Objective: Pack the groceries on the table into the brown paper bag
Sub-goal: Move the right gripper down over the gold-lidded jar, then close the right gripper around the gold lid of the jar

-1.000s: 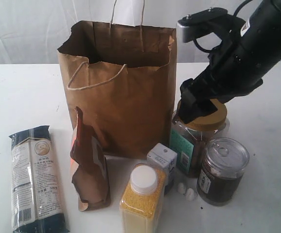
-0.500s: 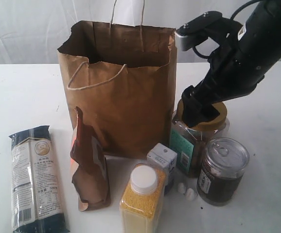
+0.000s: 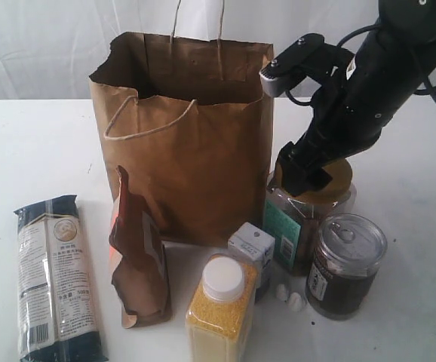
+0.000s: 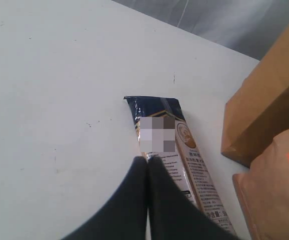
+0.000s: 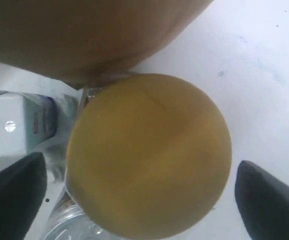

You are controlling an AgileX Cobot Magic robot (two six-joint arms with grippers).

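The brown paper bag (image 3: 188, 143) stands open at the back of the table (image 3: 37, 143). In front lie the dark-blue noodle packet (image 3: 56, 275), brown-orange pouch (image 3: 139, 256), yellow grain bottle (image 3: 219, 309), white-blue carton (image 3: 250, 247), clear pull-tab can (image 3: 345, 264) and gold-lidded jar (image 3: 308, 211). My right gripper (image 3: 308, 170) hangs open right over the jar; its dark fingers (image 5: 269, 200) flank the gold lid (image 5: 149, 130) without gripping it. My left gripper (image 4: 148, 162) is shut and empty above the noodle packet (image 4: 177, 150); it is out of the exterior view.
Small white crumbs (image 3: 290, 296) lie between the bottle and the can. The bag's corner (image 4: 264, 100) and the pouch (image 4: 277, 195) stand close beside the noodle packet. A white curtain hangs behind the table.
The right arm has swung steeper and lowered over the jar lid, and its jaws have spread wider. The left gripper has stayed shut. The groceries have not moved.
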